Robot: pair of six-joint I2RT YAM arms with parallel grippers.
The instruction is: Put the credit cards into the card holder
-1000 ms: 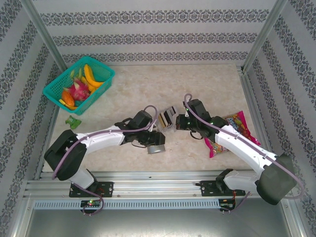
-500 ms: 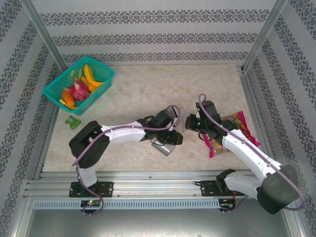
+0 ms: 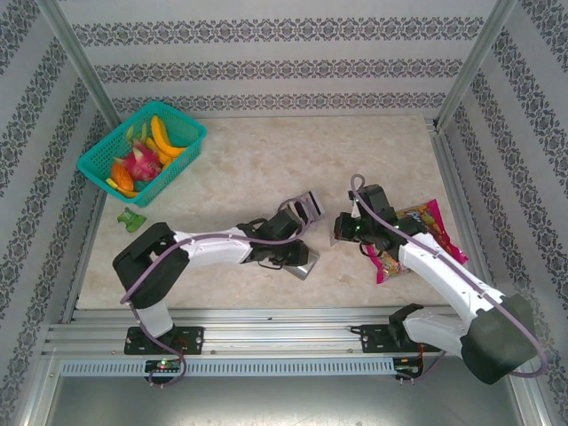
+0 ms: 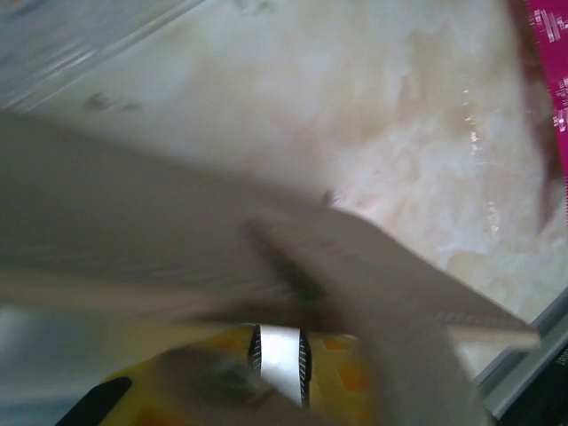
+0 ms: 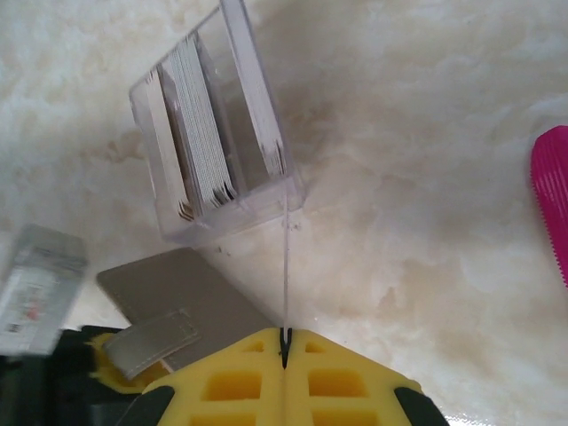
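Observation:
The card holder [image 3: 304,264] is a flat grey sleeve lying tilted on the table, with a flap at its near end [image 5: 155,342]. My left gripper [image 3: 295,255] is at that end. Its jaws stand close together [image 4: 279,359] with a pale strip between the pads, and the blurred holder [image 4: 177,231] stretches across in front. My right gripper [image 3: 340,232] is shut [image 5: 285,339] on one thin credit card [image 5: 286,266], seen edge-on and pointing at the clear tray [image 5: 257,80]. More credit cards [image 5: 200,133] stand upright in that tray [image 3: 309,209].
A pink candy bag [image 3: 417,235] lies under the right forearm, its edge at the right of the right wrist view [image 5: 555,204]. A teal basket of toy fruit [image 3: 142,151] sits at the back left, with a small green item [image 3: 131,218] below it.
The left gripper has swung right with the card holder and narrowed its jaws. The right gripper has drawn back right and down from the tray with a card.

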